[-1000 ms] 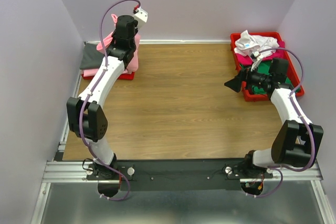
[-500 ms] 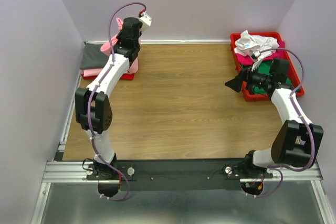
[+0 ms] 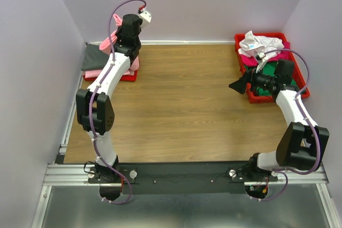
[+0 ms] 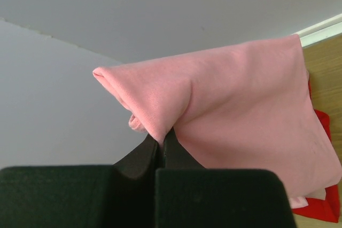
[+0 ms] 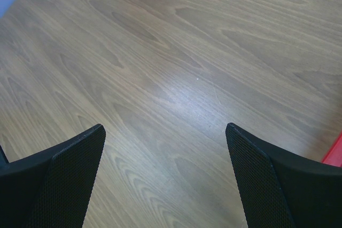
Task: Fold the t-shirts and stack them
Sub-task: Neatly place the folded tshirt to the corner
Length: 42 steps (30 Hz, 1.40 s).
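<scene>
Your left claw [image 4: 162, 141] is closed tight on a fold of the pink t-shirt [image 4: 246, 116], raised at 11 o'clock of the worktop [image 3: 181, 100]. The cloth trails down from the pinch to the folded red t-shirt on the left, beside the dark grey t-shirt [image 3: 93, 57]. Your right claw [image 5: 164, 132], spread wide and empty, hovers at 3 o'clock, well apart, so the left arm is nearer.

Light pink t-shirt [image 4: 240, 110] hangs bunched (one fold pinched up); other tees [image 3: 262, 44] lie heaped far right.
</scene>
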Motion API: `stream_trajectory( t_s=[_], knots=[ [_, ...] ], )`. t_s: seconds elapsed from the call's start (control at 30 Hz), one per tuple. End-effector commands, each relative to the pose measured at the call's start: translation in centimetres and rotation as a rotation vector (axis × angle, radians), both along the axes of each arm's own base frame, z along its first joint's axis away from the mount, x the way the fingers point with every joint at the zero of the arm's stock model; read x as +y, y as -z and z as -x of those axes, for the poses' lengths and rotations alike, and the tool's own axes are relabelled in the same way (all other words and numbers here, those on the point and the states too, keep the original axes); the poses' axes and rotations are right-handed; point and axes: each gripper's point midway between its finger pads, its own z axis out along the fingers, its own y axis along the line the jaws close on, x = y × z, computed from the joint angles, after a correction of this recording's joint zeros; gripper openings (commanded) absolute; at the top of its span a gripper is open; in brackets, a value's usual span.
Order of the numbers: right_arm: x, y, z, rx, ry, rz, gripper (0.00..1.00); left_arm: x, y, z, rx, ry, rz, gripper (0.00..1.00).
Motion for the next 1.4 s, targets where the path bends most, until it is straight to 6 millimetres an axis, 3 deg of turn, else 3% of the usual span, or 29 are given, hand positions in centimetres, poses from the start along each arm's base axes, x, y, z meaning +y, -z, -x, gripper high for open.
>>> stream_trajectory(
  t_s=[0.0, 0.77, 1.27, 1.37],
  knots=[
    [-0.1, 0.3, 0.4, -0.001, -0.017, -0.010, 1.00, 0.9, -4.0, 0.4, -0.100, -0.036, 0.006, 0.00],
    [-0.2, 0.6, 0.3, 0.005, -0.013, -0.007, 1.00, 1.1, -7.3, 2.9, -0.161, -0.001, 0.023, 0.00],
    [-0.3, 0.6, 0.3, 0.005, -0.010, -0.006, 1.00, 1.1, -6.3, 3.3, -0.144, 0.006, 0.019, 0.00],
    [-0.3, 0.5, 0.3, 0.002, -0.010, -0.006, 1.00, 1.2, -5.3, 2.8, -0.129, -0.008, 0.006, 0.00]
  ],
)
